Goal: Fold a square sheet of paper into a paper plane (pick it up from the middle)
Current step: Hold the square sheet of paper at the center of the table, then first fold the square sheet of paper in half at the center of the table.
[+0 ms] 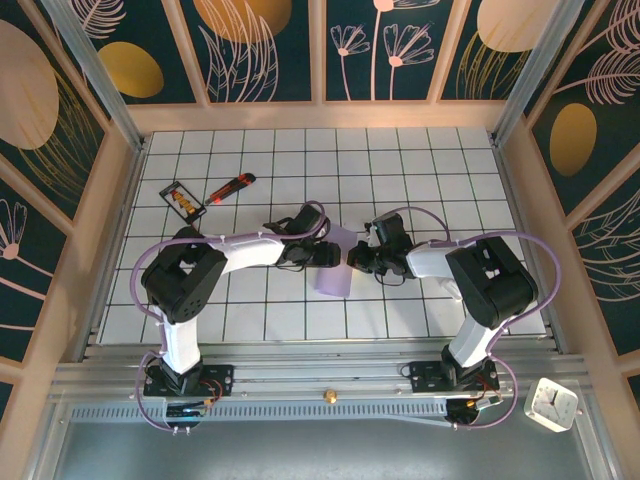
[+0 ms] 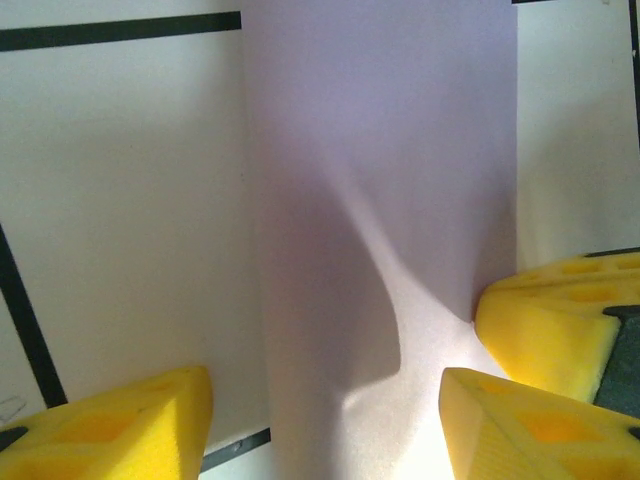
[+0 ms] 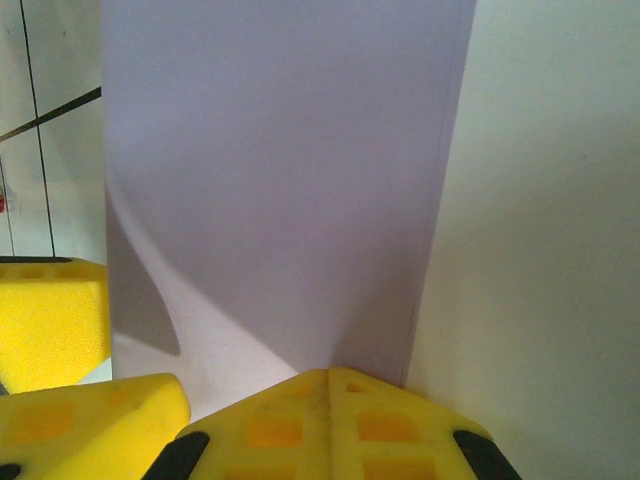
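My left gripper (image 2: 325, 385) has its yellow foam fingers (image 2: 110, 430) apart, one on each side of the sheet of paper (image 1: 333, 280). The sheet lies on the table between them as a long, pale lavender strip, matte, with straight edges and a soft ripple. My right gripper (image 3: 185, 415) is closed at the sheet's opposite edge with its tips touching it; whether it pinches paper I cannot tell. Open white gridded table (image 1: 420, 170) stretches beyond the sheet's far end. Well apart from the sheet, far-left, lie a red-orange utility knife (image 1: 230, 188) and a black-framed card (image 1: 182, 200).
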